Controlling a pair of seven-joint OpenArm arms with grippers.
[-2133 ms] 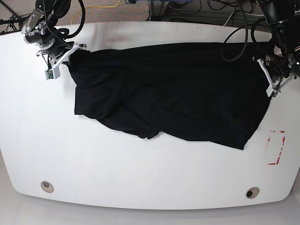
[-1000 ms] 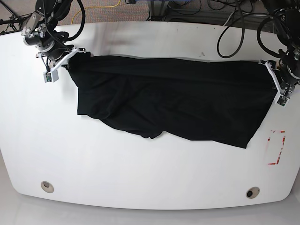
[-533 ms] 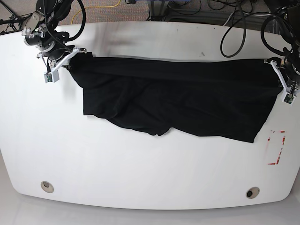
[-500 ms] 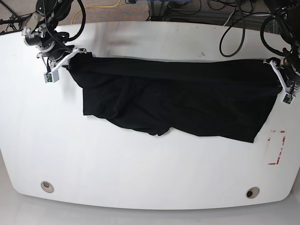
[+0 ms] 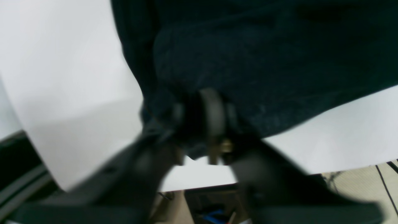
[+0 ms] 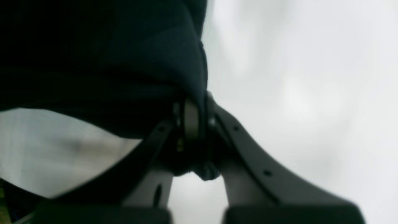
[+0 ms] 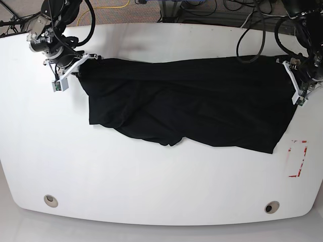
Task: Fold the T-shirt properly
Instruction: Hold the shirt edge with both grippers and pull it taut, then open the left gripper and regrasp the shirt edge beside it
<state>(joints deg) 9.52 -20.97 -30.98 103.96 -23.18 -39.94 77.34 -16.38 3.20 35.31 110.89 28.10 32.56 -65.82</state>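
Cloth: large black soft T-shirt (image 7: pixel 192 101) long axis across white table (image 7: pixel 151 181) | right fingers (image 6: pixel 192 119) clenched on corner | left fingers (image 5: pixel 214 112) around opposite corner, grip unclear

Count: 1 T-shirt (image 7: pixel 192 101), black, on 1 white table (image 7: pixel 151 181). 2 arms, so 2 grippers: left gripper (image 7: pixel 298 83), right gripper (image 7: pixel 68 68). 2 round holes in the table near its front edge (image 7: pixel 50 200) (image 7: pixel 271 207). 1 red marking (image 7: pixel 298 158) on the table's right side.
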